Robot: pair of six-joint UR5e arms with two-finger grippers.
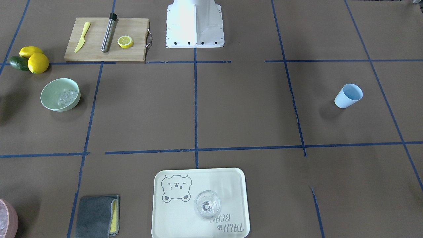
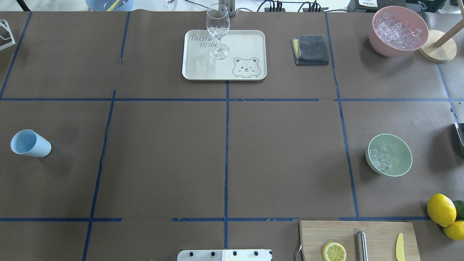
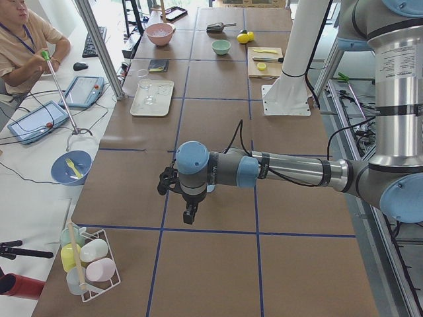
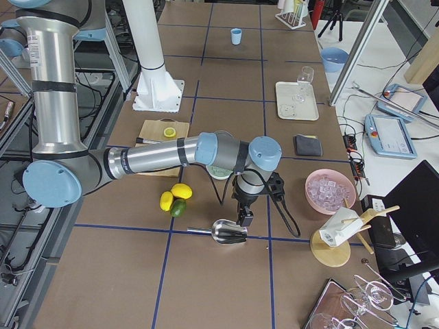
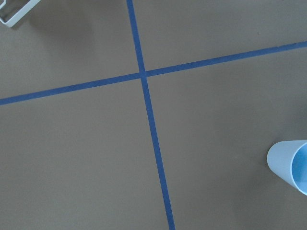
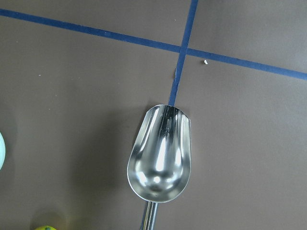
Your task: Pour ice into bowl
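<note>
Closest to the side cameras are the two arms. The left arm stretches low over the brown paper table, and its left gripper points down beside the blue cup. Whether its fingers are spread or closed cannot be told. The right arm reaches across the table's other end. From the right-end camera its forearm hides part of the mint-green bowl. The right gripper hangs just above a steel scoop; whether its fingers are spread or closed cannot be told either.

A wooden cutting board lies by the robot's base on its right side. It carries a steel muddler, a yellow knife and a half lemon. Across the table, a cream bear tray holds a wine glass. A pink bowl of crushed-looking ice sits at the far right corner, with a folded grey cloth between it and the tray.

The mint-green bowl stands on the robot's right, well apart from the cup. Two lemons and a dark green fruit lie beyond the board's end. The ice lies inside the mint-green bowl, heaped against the wall nearest the table's middle.
</note>
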